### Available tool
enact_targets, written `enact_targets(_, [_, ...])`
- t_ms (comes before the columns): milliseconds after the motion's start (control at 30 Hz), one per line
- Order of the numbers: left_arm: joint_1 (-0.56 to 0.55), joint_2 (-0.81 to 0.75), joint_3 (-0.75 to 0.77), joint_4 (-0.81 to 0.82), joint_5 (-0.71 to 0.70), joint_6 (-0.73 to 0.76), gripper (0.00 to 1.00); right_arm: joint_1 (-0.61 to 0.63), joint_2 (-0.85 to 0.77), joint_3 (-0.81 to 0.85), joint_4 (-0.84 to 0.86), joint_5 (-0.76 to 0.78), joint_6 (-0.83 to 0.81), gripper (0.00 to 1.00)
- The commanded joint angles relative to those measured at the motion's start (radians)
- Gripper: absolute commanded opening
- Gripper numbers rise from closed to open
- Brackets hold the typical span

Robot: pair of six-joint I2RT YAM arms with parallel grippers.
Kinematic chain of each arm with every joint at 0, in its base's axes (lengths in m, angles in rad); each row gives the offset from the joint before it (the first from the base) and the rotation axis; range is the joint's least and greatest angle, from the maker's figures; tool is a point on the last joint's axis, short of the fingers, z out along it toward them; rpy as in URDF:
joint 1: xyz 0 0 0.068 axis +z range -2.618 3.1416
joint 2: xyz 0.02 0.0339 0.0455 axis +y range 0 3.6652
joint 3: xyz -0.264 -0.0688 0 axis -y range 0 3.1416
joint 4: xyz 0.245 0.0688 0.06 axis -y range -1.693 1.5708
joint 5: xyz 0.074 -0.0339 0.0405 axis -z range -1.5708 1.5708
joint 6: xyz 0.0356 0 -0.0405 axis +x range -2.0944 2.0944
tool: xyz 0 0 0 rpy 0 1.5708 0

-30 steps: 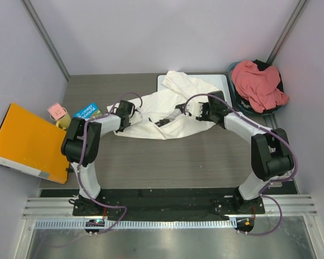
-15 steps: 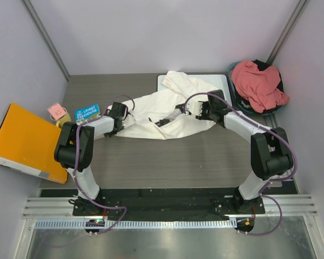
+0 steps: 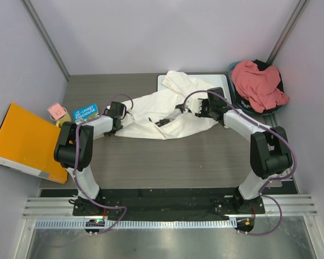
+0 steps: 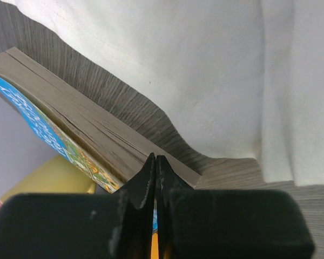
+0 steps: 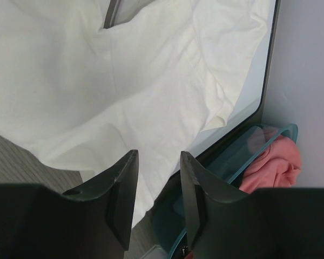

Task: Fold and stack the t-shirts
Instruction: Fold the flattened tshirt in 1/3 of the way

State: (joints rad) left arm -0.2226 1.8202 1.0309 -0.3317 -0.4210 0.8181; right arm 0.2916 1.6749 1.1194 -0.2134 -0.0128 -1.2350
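Observation:
The white t-shirt [image 3: 162, 110] lies crumpled mid-table, its far part draped over the whiteboard [image 3: 222, 81]. The salmon t-shirt [image 3: 259, 83] is bunched in a teal basket [image 3: 233, 70] at the back right. My left gripper [image 3: 117, 113] sits at the white shirt's left edge, low over the table. Its jaws [image 4: 155, 157] are shut with nothing between them, just off the white t-shirt [image 4: 205, 70]. My right gripper [image 3: 201, 109] hovers over the shirt's right side. It stands open [image 5: 159, 156] and empty above the white t-shirt [image 5: 124, 81], with the salmon t-shirt [image 5: 275, 162] off to its right.
A blue-covered book [image 3: 86, 111] [image 4: 43, 129] lies just left of my left gripper, beside a yellow and pink object [image 3: 58, 114]. A large orange folder [image 3: 27, 143] leans against the wall at the table's left side. The basket [image 5: 232, 162] stands against the right wall.
My left arm has swung its elbow out to the left, and its gripper has slid slightly left toward the book. The right gripper and the shirts have barely moved.

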Motion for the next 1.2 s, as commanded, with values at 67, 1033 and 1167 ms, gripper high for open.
enact_targets(67, [-0.066,-0.099,-0.045,-0.086,0.014,-0.014,0.00,0.000,0.009,0.056,0.008,-0.012,0.003,0.42])
enact_targets(1033, [0.025,-0.079,-0.086,-0.195,-0.137,0.039,0.00,0.001,0.005,0.051,0.006,-0.015,0.011,0.41])
enact_targets(1167, [0.071,-0.027,-0.057,-0.127,-0.186,0.087,0.00,0.004,0.008,0.054,0.006,-0.016,0.014,0.41])
